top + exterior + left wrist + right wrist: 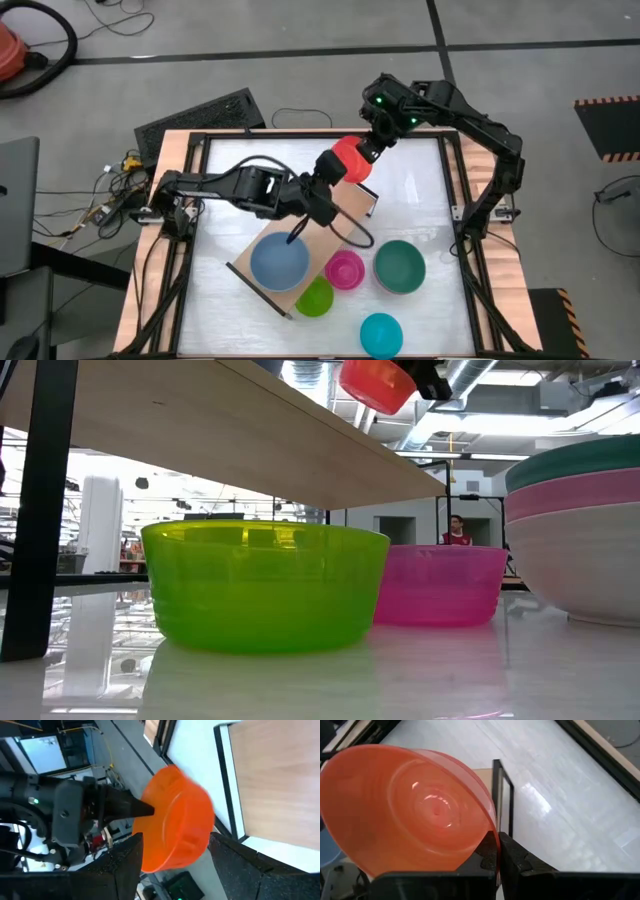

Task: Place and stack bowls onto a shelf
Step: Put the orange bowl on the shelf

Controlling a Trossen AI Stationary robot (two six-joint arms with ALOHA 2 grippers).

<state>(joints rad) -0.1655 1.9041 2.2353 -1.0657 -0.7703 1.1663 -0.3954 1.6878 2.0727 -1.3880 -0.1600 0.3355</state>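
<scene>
While held aloft: the small red round plastic bowl [352, 160] is hanging tilted above the desk, upper centre of the high view.
Right hand [498, 854]: is clamping its fingers together on the red bowl's rim.
Left hand [172, 852]: is waiting just beside the bowl, fingers apart.
Long light-wood shelf board [330, 235]: is carrying the larger blue plastic bowl [279, 261], centre frame.
</scene>
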